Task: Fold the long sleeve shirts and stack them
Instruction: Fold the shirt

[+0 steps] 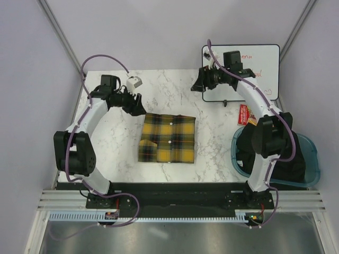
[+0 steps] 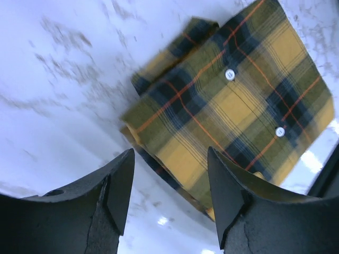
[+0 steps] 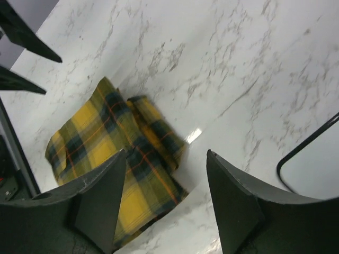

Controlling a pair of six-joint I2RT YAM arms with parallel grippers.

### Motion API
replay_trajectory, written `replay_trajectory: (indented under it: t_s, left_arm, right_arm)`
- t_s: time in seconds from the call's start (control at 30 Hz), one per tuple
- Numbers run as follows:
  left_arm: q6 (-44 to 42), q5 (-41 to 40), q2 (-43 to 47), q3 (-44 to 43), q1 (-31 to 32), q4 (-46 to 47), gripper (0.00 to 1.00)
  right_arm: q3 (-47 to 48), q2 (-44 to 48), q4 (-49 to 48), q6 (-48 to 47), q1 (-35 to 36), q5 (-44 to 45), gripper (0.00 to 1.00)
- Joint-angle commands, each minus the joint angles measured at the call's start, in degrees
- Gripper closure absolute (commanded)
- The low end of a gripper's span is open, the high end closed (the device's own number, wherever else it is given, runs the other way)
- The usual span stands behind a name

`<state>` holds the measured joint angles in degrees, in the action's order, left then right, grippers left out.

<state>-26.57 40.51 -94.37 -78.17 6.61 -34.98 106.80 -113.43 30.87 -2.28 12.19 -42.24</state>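
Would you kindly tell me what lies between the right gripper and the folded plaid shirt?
Only bare marble table lies between the right gripper and the shirt; the top external view shows this most clearly.

The right gripper has its fingers wide apart, holding nothing. Beyond them the folded plaid shirt lies flat on the marble bench, some way in from its dark edge.

The shirt, yellow-and-black plaid with thin red lines, lies folded into a neat rectangle at mid-frame, flat on the bench, two white buttons facing up.
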Motion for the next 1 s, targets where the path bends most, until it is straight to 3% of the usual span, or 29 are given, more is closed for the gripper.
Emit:
replay_trajectory:
  t_s: [0.0, 0.13, 0.27, 0.37, 0.47, 0.73, 0.83, 0.97]
  left_arm:
    - [20.48, 5.47, 1.90, 8.63, -1.78, 5.26, 0.38]
    - [28.65, 0.37, 4.98, 17.24, -2.22, 11.25, 0.38]
    - [35.07, 1.31, 5.77, 23.14, -4.14, 13.26, 0.38]
    - [36.32, 4.65, 5.07, 26.84, -5.72, 14.76, 0.39]
    - [36.15, 6.15, 5.16, 28.42, -6.52, 15.82, 0.41]
    - [33.42, 9.23, 2.08, 28.16, -8.63, 19.86, 0.49]
    - [33.08, 10.03, 2.43, 27.20, -9.77, 22.85, 0.46]
    - [28.86, 10.82, 0.86, 20.62, -9.95, 19.52, 0.36]
  right_arm:
    - [-11.95, 7.59, 5.24, 1.33, 1.96, -1.10, 0.34]
    - [-20.38, 8.92, 7.89, -0.26, 2.23, 1.54, 0.35]
    - [-23.22, 7.26, 7.54, -1.75, 3.72, 3.82, 0.35]
    - [-22.26, 3.49, 7.01, -3.60, 4.86, 6.55, 0.41]
    - [-20.32, -0.38, 6.31, -4.22, 5.57, 8.13, 0.55]
    - [-17.69, -4.52, 2.44, -4.13, 5.66, 8.93, 0.69]
    - [-14.35, -5.14, 2.96, -4.66, 5.74, 9.72, 0.62]
    - [-10.48, -3.48, 6.57, -7.29, 5.22, 9.46, 0.43]
